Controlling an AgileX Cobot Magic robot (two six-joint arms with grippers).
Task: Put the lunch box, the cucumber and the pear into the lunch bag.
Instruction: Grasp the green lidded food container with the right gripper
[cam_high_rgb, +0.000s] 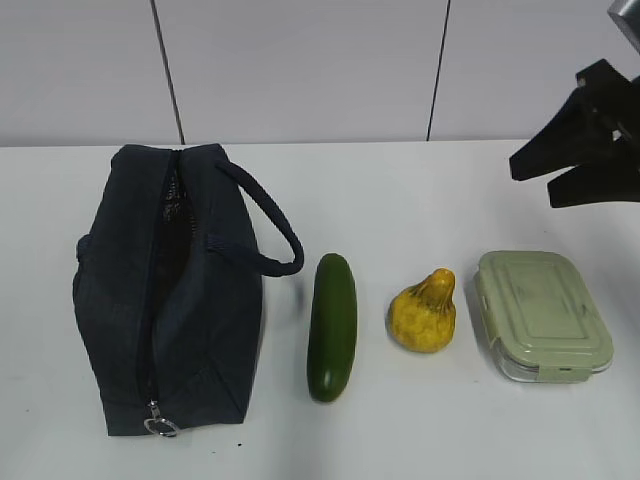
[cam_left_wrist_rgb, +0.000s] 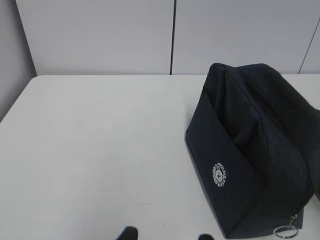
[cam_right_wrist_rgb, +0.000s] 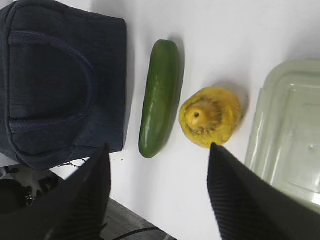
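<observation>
**Nothing packed yet: three items waited beside the open bag**

We saw a white table (cam_high_rgb: 420, 440) against a pale panelled wall. The lunch bag (cam_high_rgb: 170, 300) lay on it, its top zipper open, and it served as our landmark. As far as we could see, nothing was inside it. Farthest from the bag sat the lunch box (cam_high_rgb: 543, 315), lid on. The cucumber (cam_high_rgb: 332, 326) lay just beside the bag's handle, and the pear (cam_high_rgb: 424, 312) rested between cucumber and box. So all three placements remained, we judged. The right gripper (cam_right_wrist_rgb: 157, 192) hovered above the pear and cucumber, fingers spread wide and empty. Of the left gripper (cam_left_wrist_rgb: 164, 235) only two fingertips showed, partly apart, holding nothing, short of the bag.
</observation>
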